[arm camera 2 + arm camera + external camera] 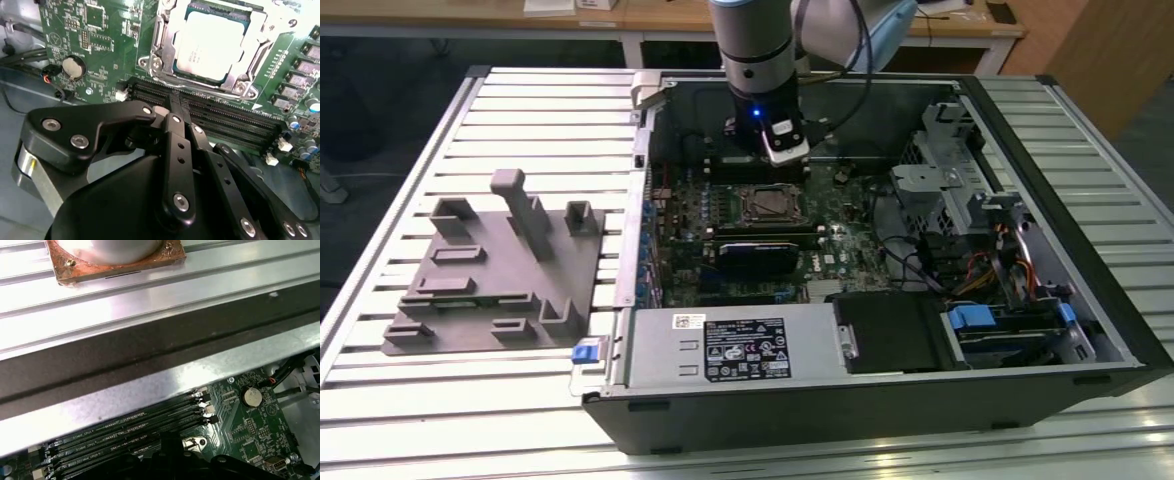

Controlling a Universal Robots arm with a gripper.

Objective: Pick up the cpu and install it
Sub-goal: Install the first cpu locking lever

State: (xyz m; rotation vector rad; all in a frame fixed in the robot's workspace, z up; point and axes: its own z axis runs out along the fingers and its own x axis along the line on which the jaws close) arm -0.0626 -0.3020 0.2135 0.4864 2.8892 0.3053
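The cpu (210,42), a pale silver square chip, lies flat inside the dark socket frame (160,35) on the green motherboard. The exterior view shows that socket (769,204) in the middle of the open computer case. My gripper (783,153) hangs over the board just behind the socket, above the memory slots (215,112). In the second wrist view its black fingers (175,107) come together over those slots, shut, with nothing showing between them. The gripper stands apart from the cpu.
A grey plastic tray (467,300) with upright blocks lies at the exterior view's left of the case. Inside the case are a power supply (734,345), a drive cage (974,200) and loose cables. The case wall (150,385) runs beside the slots. A coin battery (73,66) sits on the board.
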